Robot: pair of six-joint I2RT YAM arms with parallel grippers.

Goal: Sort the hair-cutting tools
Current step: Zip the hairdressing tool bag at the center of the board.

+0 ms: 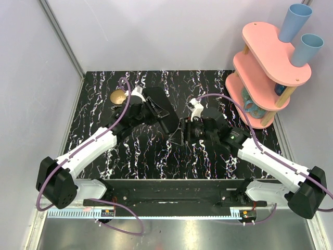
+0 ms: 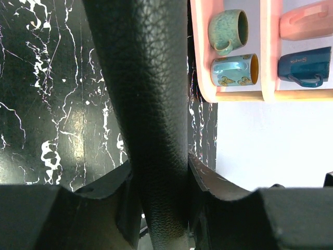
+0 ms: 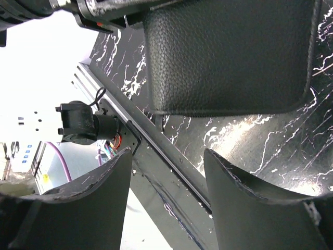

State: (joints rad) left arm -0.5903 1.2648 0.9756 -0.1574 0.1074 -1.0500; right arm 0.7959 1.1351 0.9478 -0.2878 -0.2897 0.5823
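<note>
No hair-cutting tools show in any view. A black, leather-grained folding case (image 1: 162, 112) lies slanted over the middle of the marbled black mat. My left gripper (image 1: 147, 108) is shut on it near its middle. In the left wrist view the case (image 2: 151, 94) fills the gap between the jaws of that gripper (image 2: 160, 162), and both press its sides. My right gripper (image 1: 180, 134) stands open at the case's near end. In the right wrist view the case (image 3: 229, 57) lies just beyond the parted fingers of the right gripper (image 3: 167, 153), with nothing between them.
A small brass-coloured bowl (image 1: 118, 96) sits left of the left gripper. A pink tiered rack (image 1: 265, 73) at the right holds mugs (image 2: 229, 30) and two blue cups (image 1: 294, 21). A black rail (image 3: 171, 166) runs along the mat's near edge.
</note>
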